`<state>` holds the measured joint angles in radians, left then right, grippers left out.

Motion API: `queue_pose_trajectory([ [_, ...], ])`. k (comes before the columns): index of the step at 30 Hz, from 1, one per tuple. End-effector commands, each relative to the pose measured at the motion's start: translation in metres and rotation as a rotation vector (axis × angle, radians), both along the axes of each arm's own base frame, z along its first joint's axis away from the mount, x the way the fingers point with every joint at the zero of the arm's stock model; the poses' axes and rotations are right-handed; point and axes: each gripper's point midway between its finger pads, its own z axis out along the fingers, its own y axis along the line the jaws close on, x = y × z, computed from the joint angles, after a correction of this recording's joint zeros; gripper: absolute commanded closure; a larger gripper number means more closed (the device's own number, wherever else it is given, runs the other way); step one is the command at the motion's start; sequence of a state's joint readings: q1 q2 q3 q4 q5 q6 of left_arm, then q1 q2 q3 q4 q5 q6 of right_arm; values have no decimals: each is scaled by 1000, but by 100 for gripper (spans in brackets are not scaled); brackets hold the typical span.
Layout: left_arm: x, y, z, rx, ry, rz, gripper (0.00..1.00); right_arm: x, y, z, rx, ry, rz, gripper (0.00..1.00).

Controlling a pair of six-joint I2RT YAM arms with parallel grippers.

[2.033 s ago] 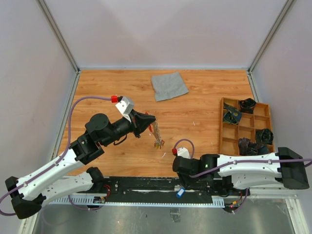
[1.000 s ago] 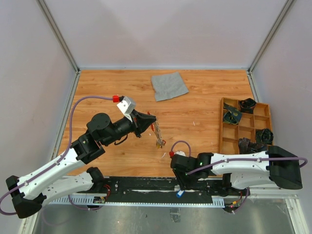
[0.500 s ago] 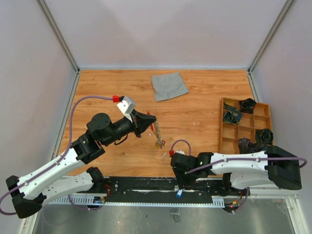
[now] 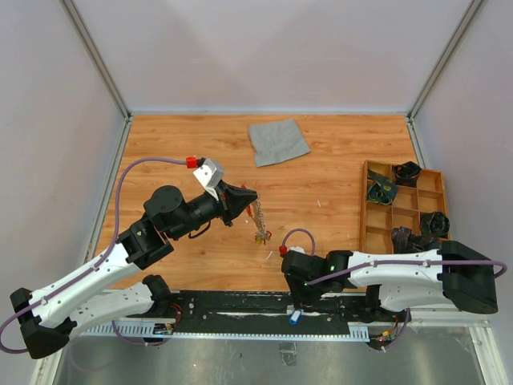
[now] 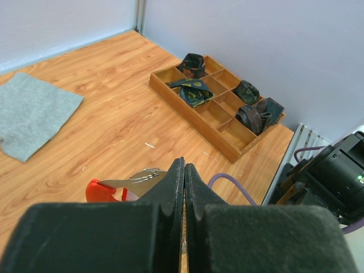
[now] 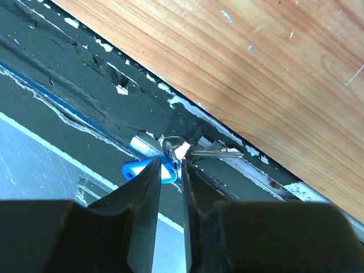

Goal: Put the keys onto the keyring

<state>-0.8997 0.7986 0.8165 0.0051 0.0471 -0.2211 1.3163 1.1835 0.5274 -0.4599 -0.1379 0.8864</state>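
My left gripper (image 4: pixel 252 195) hovers over the middle of the table, shut on the thin chain (image 4: pixel 259 220) of the keyring. The red clip (image 5: pixel 101 190) shows just left of my closed left fingertips (image 5: pixel 184 166). Small keys (image 4: pixel 261 237) dangle at the chain's lower end. My right gripper (image 4: pixel 296 307) points down at the black rail at the near edge. In the right wrist view its jaws (image 6: pixel 169 165) stand a narrow gap apart, astride the ring end of a blue tag (image 6: pixel 135 169) joined to a silvery key (image 6: pixel 219 152) lying on the rail.
A grey cloth (image 4: pixel 277 140) lies at the back of the table. At the right stands a wooden compartment tray (image 4: pixel 365 208) with several dark bundles. The black rail (image 4: pixel 240 305) runs along the near edge, with grey floor below it.
My right gripper has stayed down at the rail and its jaws have narrowed around the blue tag. The left arm and chain have hardly moved.
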Motion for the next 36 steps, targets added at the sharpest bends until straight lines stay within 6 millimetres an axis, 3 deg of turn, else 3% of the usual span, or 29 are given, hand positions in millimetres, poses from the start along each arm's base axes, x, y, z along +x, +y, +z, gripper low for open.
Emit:
queue_pose_trajectory([
  [1, 0, -1, 19, -51, -53, -6, 99, 5, -2, -3, -1, -9, -28, 80],
  [11, 1, 0, 18, -48, -55, -2, 100, 5, 2, -2, 24, -8, -17, 97],
  [16, 1, 1, 18, -51, -56, 4, 100, 20, 4, 18, 85, -104, -12, 99],
  [23, 1, 2, 20, -84, -68, 9, 100, 61, 4, 78, 309, -374, -63, 99],
  [28, -6, -3, 25, -104, -104, -41, 99, 86, 10, 142, 559, -647, -27, 100],
  [36, -33, -16, 38, -137, -184, -210, 100, 94, 4, 232, 672, -952, 183, 99],
])
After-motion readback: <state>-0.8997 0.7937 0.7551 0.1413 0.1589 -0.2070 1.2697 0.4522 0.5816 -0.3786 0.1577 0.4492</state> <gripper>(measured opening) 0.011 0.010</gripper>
